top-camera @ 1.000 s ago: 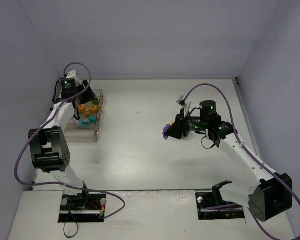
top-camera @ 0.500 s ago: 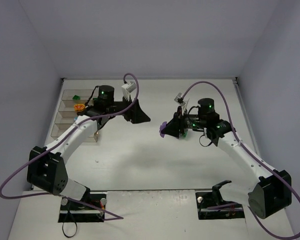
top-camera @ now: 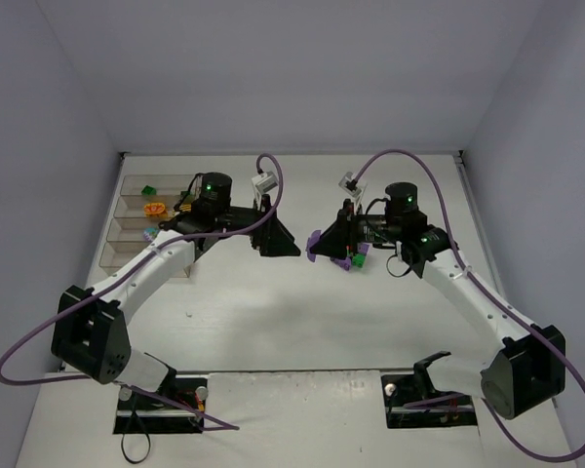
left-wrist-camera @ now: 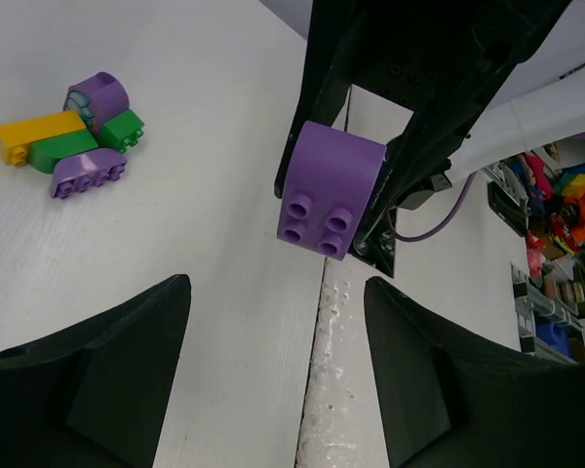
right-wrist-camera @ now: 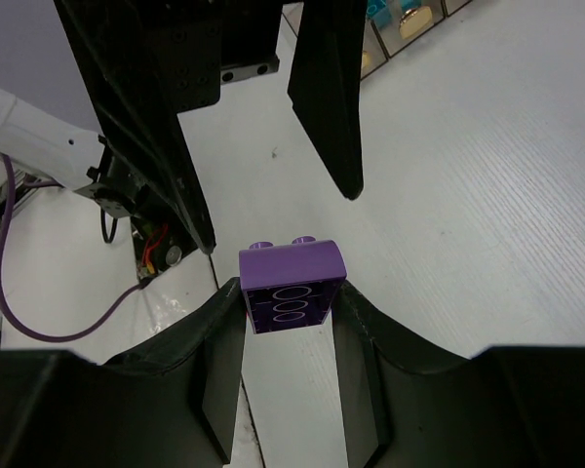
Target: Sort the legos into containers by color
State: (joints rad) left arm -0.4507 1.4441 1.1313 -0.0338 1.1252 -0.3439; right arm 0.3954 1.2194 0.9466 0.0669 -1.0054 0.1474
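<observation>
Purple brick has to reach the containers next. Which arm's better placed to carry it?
Left. Its open left gripper faces the purple brick held by the right gripper, and the containers sit on the left arm's side.

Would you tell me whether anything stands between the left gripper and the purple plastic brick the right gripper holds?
Nothing visible does. The purple plastic brick in the right gripper faces the open left gripper across an open gap; the small pile of loose bricks lies off to one side.
</observation>
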